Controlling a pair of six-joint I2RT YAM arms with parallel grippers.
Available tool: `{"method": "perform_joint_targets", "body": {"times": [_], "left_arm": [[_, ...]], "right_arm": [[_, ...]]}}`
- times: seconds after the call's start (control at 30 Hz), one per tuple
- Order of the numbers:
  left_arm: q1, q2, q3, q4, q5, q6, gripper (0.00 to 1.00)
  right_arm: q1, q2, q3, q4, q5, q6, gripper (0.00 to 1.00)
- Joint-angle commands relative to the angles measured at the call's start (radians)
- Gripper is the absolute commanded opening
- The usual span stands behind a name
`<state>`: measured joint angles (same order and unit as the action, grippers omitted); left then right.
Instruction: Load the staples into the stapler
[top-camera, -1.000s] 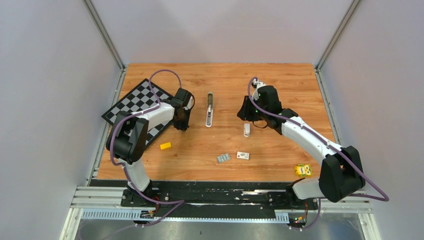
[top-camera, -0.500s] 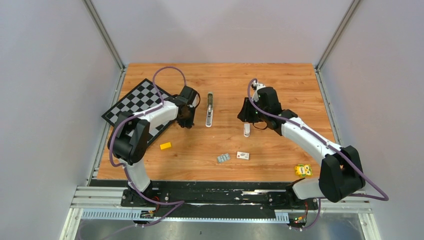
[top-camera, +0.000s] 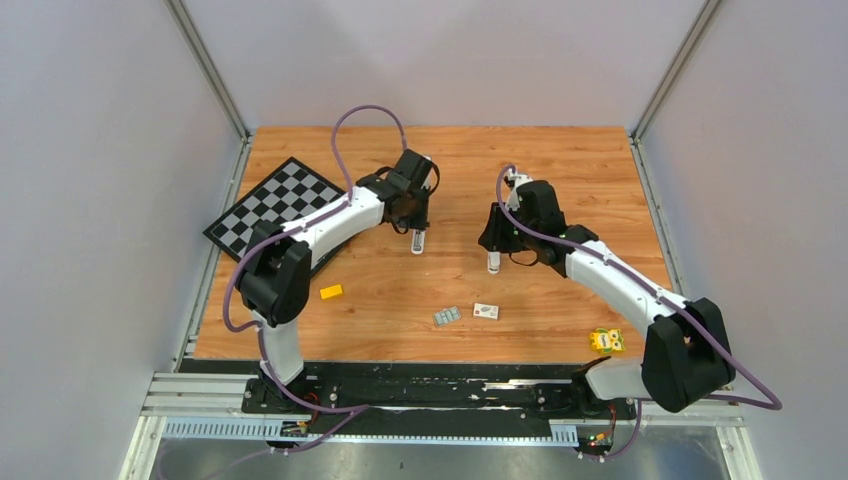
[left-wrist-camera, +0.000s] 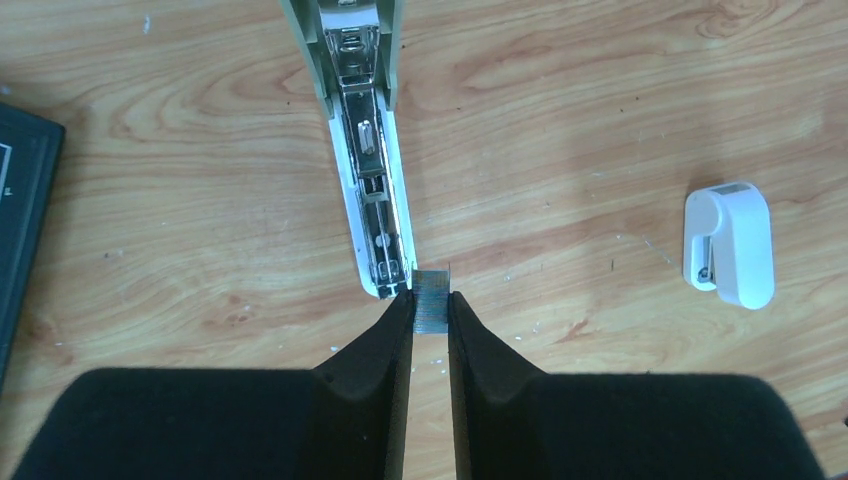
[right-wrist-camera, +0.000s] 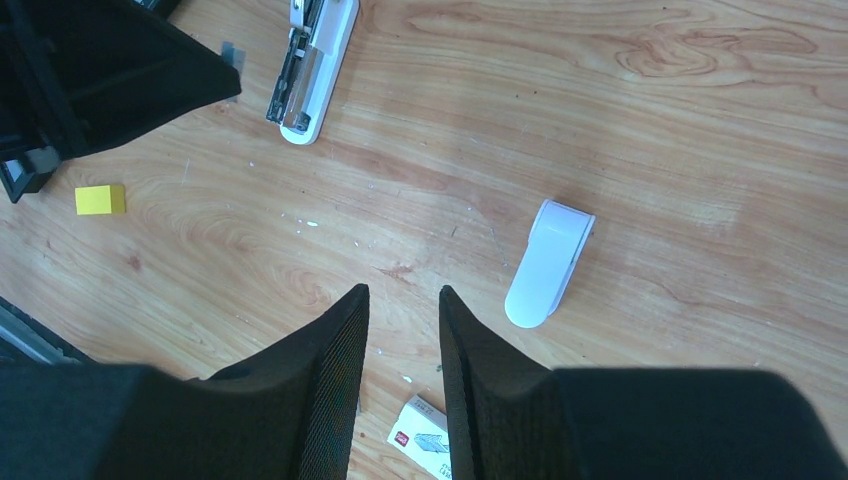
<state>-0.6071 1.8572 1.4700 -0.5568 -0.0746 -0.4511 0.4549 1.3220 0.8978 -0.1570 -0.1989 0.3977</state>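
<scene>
Left gripper pinches the staples at frame centre, just at the tip of the stapler lying open, prob. to slide them in; right gripper half-spread, empty.

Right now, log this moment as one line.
left gripper: shut on staples, at tip of open stapler | right gripper: open, empty, above table | staples not yet loaded

Left claw tight, right claw ajar
</scene>
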Motion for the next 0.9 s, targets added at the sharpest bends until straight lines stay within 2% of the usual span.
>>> {"method": "perform_joint_targets", "body": {"times": [0.0,0.87], "left_arm": [[-0.004,0.057,0.035,-0.034,-0.004,-0.045,0.18],[-0.004,0.125,0.055,-0.057,-0.057,-0.025,0.18]], "right_arm": [[-0.015,-0.03,-0.015,-0.041,0.015,-0.022,0.36],[-0.015,-0.037,-0.003,-0.045,0.024,-0.02,0.36]]}}
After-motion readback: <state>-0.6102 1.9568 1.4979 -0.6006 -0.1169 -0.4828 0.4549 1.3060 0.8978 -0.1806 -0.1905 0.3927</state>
